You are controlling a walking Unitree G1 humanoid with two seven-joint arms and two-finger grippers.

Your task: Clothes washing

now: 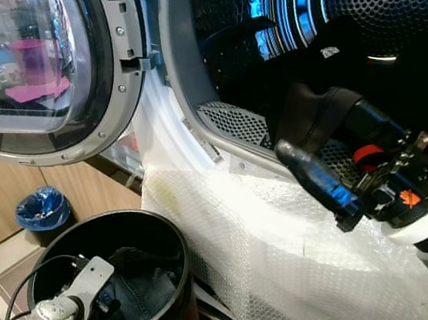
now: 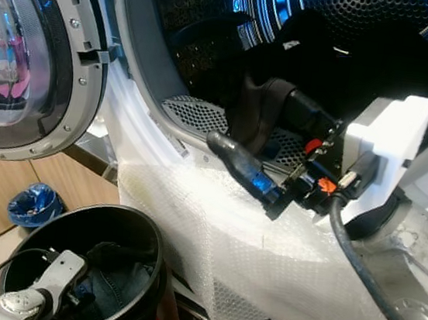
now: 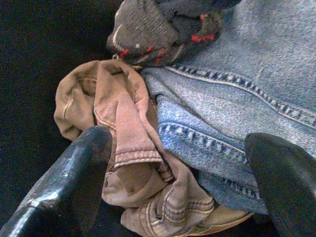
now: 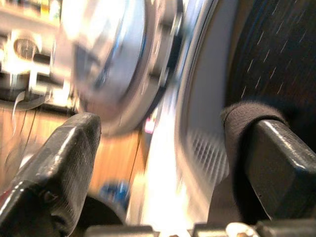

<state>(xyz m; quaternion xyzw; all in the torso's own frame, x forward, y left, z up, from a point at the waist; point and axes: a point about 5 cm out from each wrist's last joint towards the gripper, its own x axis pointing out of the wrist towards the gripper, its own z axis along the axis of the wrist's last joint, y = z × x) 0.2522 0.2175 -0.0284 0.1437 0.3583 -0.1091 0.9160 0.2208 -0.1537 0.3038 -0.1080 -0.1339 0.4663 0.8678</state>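
**Spotter:** Where's the laundry, and what are your arms doing?

**Operator:** The left gripper (image 3: 173, 187) is down inside the black bin (image 1: 173, 268), near left of the scene, below the open washer door (image 1: 46, 61). Its fingers stand wide apart over the pile, gripping nothing. Under them I see blue jeans (image 3: 247, 98), a crumpled tan garment (image 3: 128, 163) and a dark sock (image 3: 158, 29) with red flecks. The right gripper (image 2: 278, 148) is at the drum (image 1: 355, 29) mouth, far right. Its fingers are spread, with dark cloth (image 2: 351, 60) draped over one.

**Spotter:** How will the pile handle?

**Operator:** All soft and limp, I'd judge. The denim looks thick and heaviest, likely to drag and sag. I'd pinch a bunched fold or a stitched seam, not flat cloth. The tan piece seems light, and its rumpled hem sits right between my left fingers.

**Spotter:** Any snags?

**Operator:** Bubble wrap (image 1: 289, 247) hangs over the washer's lip, so trailing legs could catch there.
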